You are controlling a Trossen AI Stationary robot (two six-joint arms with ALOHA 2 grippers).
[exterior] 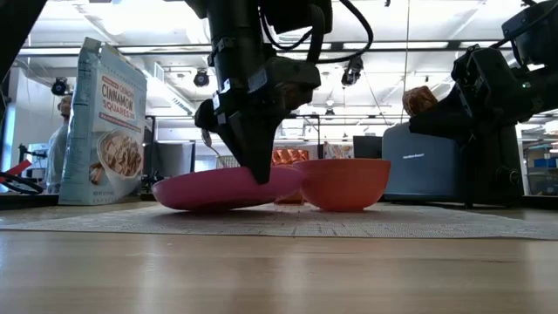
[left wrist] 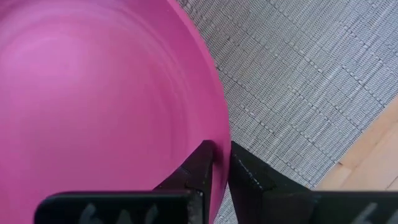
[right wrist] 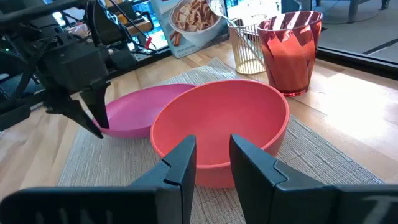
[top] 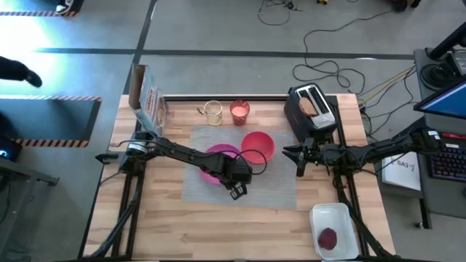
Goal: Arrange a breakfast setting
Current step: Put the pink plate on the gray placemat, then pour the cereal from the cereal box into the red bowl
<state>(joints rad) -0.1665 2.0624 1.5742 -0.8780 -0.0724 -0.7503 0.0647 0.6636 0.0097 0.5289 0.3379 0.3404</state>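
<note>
The left gripper (left wrist: pixel 221 163) pinches the near rim of the pink plate (top: pixel 216 161), which rests tilted on the grey placemat (top: pixel 277 185). Just beyond the plate sits the red bowl (right wrist: pixel 219 129). The right gripper (right wrist: pixel 212 155) hovers beside the bowl, jaws slightly apart, holding nothing. Behind the bowl stands the glass of orange drink (right wrist: pixel 289 53).

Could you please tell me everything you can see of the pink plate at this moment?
The pink plate is round, shallow and smooth, plastic by its look, and empty. It sits on the grey placemat at the table's middle, tilted, with one edge lifted. The left pincer grips its rim, one finger inside and one outside. The red bowl stands right beside it; whether they touch cannot be told.
</note>
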